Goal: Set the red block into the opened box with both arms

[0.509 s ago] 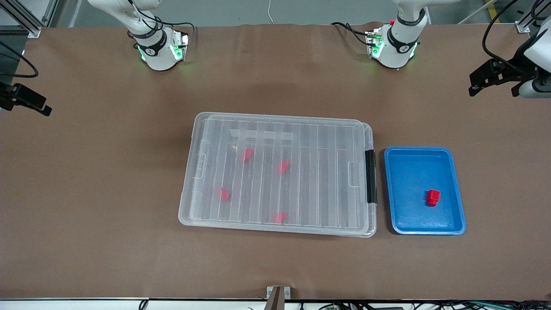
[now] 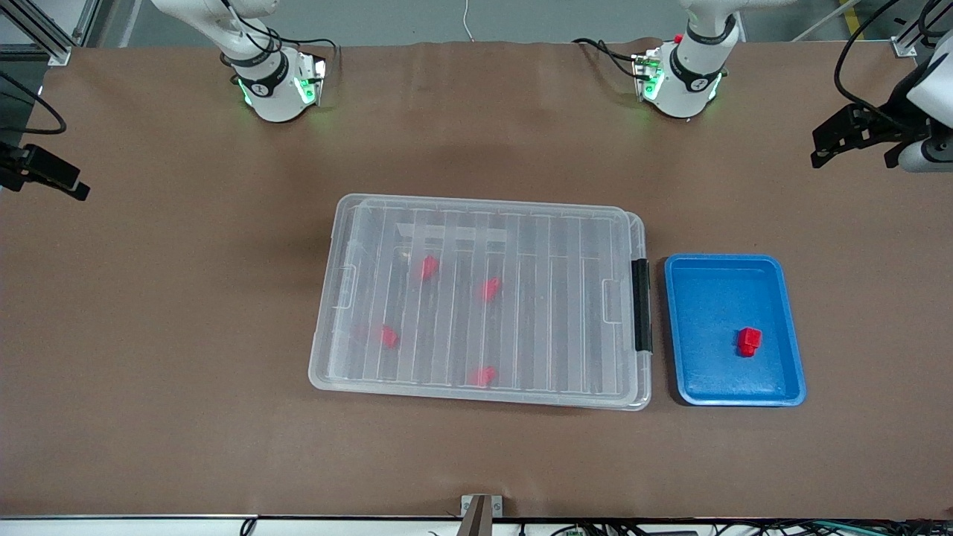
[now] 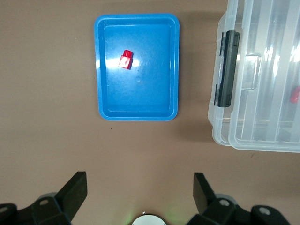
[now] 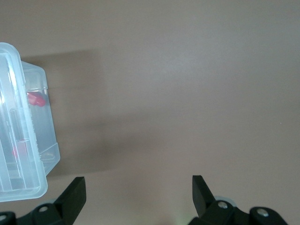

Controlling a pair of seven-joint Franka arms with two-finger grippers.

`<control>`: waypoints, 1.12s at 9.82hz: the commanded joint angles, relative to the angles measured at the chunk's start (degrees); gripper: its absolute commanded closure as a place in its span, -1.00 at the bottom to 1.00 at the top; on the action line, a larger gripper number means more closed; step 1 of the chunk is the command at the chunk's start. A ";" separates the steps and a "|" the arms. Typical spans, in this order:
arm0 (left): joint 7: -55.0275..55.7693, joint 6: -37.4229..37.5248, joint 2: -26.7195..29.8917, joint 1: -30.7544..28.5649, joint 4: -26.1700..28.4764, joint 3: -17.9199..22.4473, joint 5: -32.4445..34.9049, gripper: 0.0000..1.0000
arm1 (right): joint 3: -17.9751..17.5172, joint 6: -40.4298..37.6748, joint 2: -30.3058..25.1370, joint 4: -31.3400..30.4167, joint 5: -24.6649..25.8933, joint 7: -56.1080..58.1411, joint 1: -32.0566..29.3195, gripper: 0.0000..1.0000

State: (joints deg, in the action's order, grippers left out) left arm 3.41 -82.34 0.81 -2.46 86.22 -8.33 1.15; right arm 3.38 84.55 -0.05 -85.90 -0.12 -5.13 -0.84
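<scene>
Brown-covered table [image 2: 186, 335], wide and flat, both robot bases standing along its top edge in the front view.

Item 1. Right gripper [image 2: 45, 179], at the edge of that view, up over bare tabletop at the right arm's end. Fingers [image 4: 75, 192] spread wide in the right wrist view, nothing between them. This arm waits.

Item 2. Box [image 2: 480, 301], clear plastic, mid-table. Ribbed lid [image 2: 521, 246] lies flat across the top, so the box reads as shut, not opened. Black handle [image 2: 641, 305] on the short end nearest the tray. Four red blocks show through the plastic: one [image 2: 428, 267], a second [image 2: 489, 289], a third [image 2: 388, 336] and a fourth [image 2: 484, 375].

Item 3. Blue tray [image 2: 689, 275], just beside the handle end of the box, toward the left arm's end of the table. It holds the one red block [image 2: 749, 342] not yet boxed, lying loose on the tray floor, nearer to the front camera than the tray's middle.

Item 4. Left gripper [image 2: 856, 141], high over the table's end, well apart from tray and block. Fingers [image 3: 75, 190] splayed apart in the left wrist view, empty.

Status: judged to be at the very start for this block. Lid still to lift, block still to grasp, carry and drop in.
</scene>
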 commanded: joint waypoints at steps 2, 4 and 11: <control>0.54 -8.67 -11.24 -0.35 -0.18 -0.11 5.24 -1.00 | -2.75 0.08 3.02 0.47 -1.02 -0.05 1.71 -1.00; 0.63 -13.88 -18.53 -1.40 0.43 -0.11 5.44 -1.00 | -8.11 4.10 9.51 0.47 -1.02 -3.72 2.15 -1.00; -2.09 -36.31 -42.98 -6.41 0.61 -0.54 14.93 -0.87 | -16.21 27.33 22.29 -10.60 5.40 -16.93 10.42 -1.00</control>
State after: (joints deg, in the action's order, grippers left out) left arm 2.63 -117.24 -38.54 -7.47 87.60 -8.09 14.84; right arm -11.85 111.04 24.35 -94.20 4.01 -21.18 10.38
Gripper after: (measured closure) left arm 0.040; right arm 0.000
